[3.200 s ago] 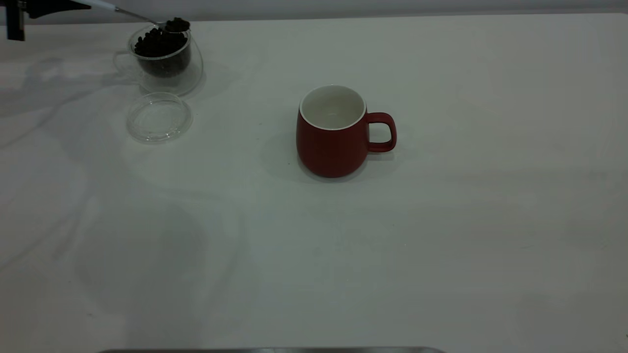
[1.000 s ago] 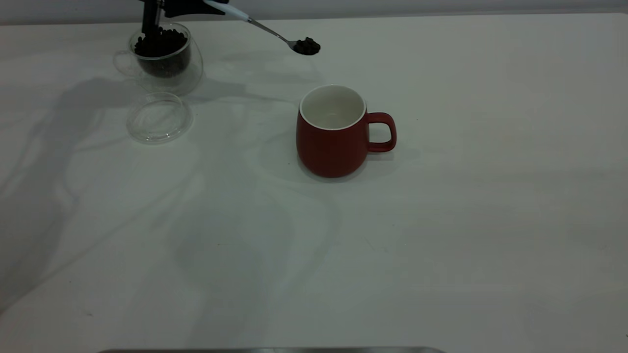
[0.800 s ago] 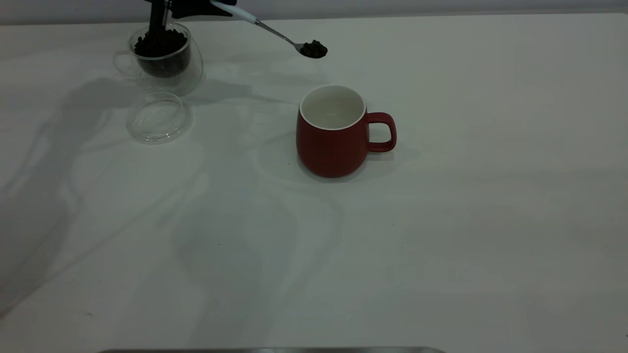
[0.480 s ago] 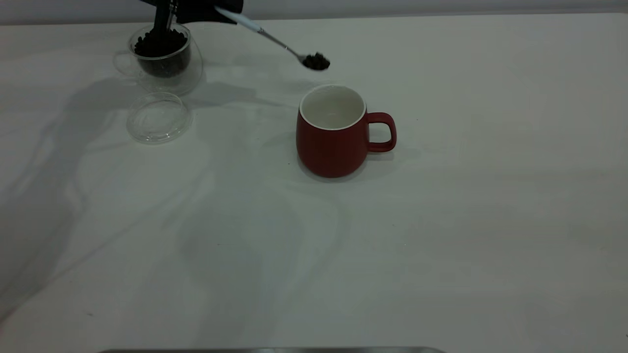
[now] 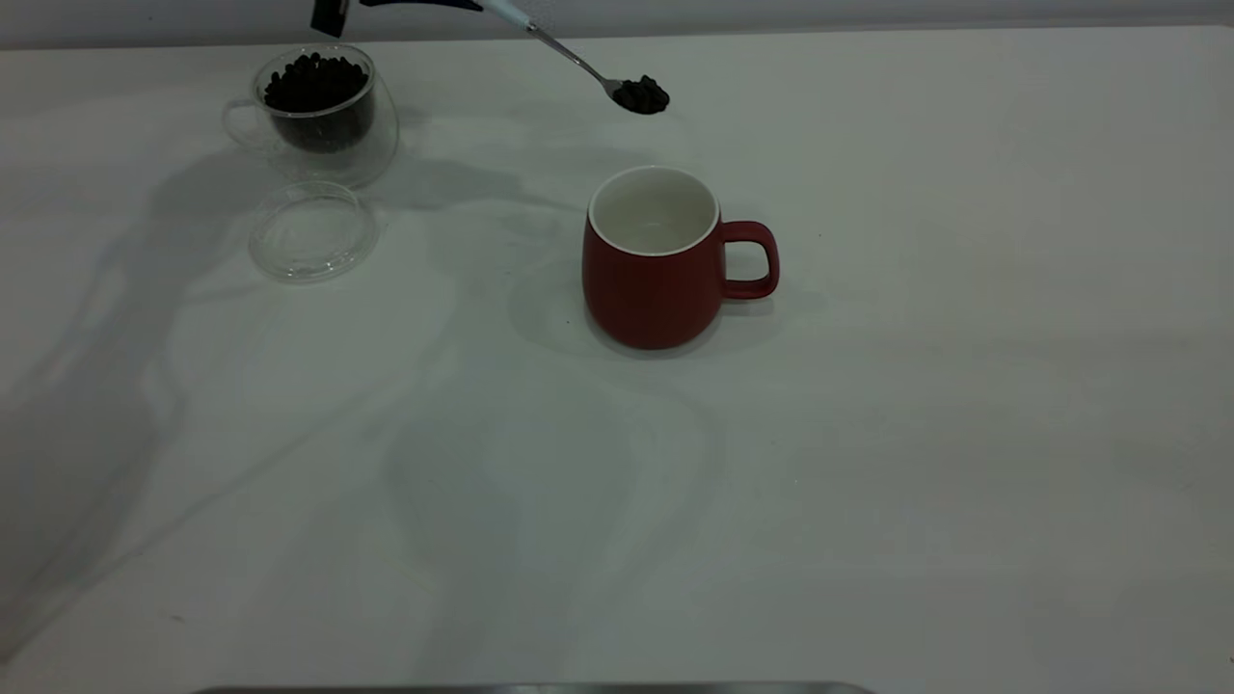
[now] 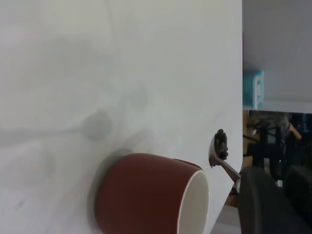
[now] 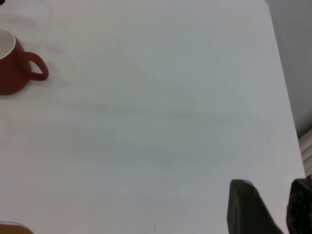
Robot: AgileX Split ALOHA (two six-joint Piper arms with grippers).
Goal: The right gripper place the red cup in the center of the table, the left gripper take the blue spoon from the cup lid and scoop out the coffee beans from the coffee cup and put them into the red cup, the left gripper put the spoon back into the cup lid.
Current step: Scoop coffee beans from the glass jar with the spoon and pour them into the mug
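The red cup [image 5: 656, 260] stands upright and empty at mid-table, handle to the right. My left gripper [image 5: 453, 3] is at the top edge of the exterior view, shut on the blue spoon [image 5: 578, 63] by its pale handle. The spoon's bowl carries coffee beans [image 5: 641, 94] and hovers behind the red cup's rim. The left wrist view shows the spoon [image 6: 214, 151] beside the red cup [image 6: 141, 195]. The glass coffee cup [image 5: 318, 120] with beans [image 5: 313, 82] stands far left, the empty cup lid [image 5: 311, 231] in front of it. My right gripper [image 7: 275, 209] is open over bare table.
The white table [image 5: 868, 434] stretches wide to the right and front of the red cup. Past its far edge, the left wrist view shows a blue box [image 6: 254, 88] and dark furniture. A grey strip [image 5: 530, 688] lies along the front edge.
The left gripper carried the loaded spoon from the coffee cup rightward toward the red cup. The spoon dipped half a second ago, then rose and moved slightly further right.
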